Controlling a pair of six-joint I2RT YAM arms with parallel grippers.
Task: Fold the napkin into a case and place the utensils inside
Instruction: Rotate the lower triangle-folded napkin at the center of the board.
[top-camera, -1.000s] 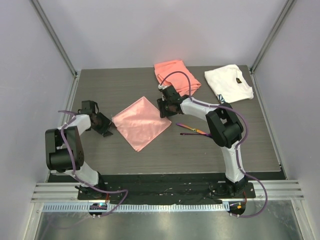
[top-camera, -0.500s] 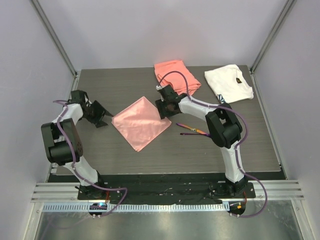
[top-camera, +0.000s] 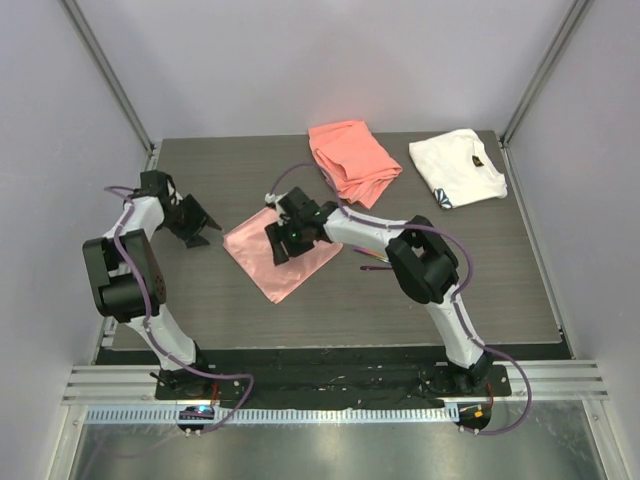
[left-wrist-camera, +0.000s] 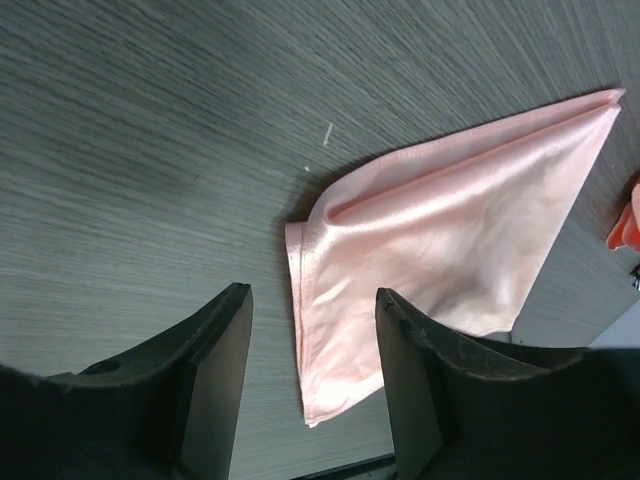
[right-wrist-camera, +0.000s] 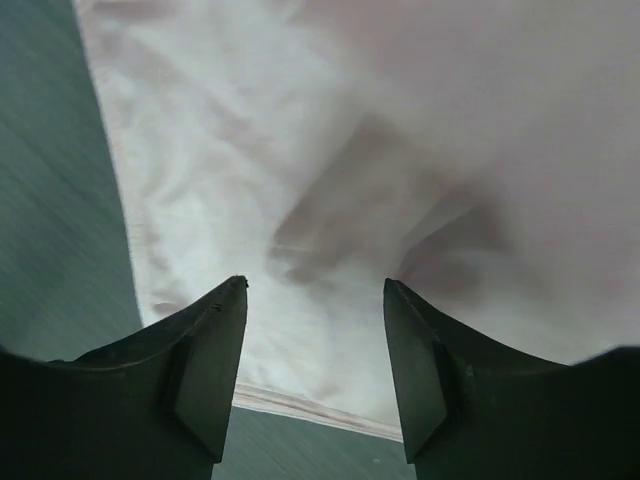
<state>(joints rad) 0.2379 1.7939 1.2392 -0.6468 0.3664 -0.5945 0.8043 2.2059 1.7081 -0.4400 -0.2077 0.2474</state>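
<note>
Two open tools at the pale-pink napkin

The napkin (top-camera: 285, 272) lies on the dark surface (top-camera: 450, 270), a little left of centre. The right tool (right-wrist-camera: 315, 290) hovers over it, fingers apart, holding nothing. The left tool (left-wrist-camera: 310, 300), also apart and empty, stands near its left corner.

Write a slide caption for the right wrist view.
Right claw, jaws open, poised over the glossy pale-pink napkin, dark table showing at left.

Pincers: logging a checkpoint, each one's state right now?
Left pincer: open, holding nothing.
Right pincer: open over the glossy pale-pink satin napkin, holding nothing.
</note>
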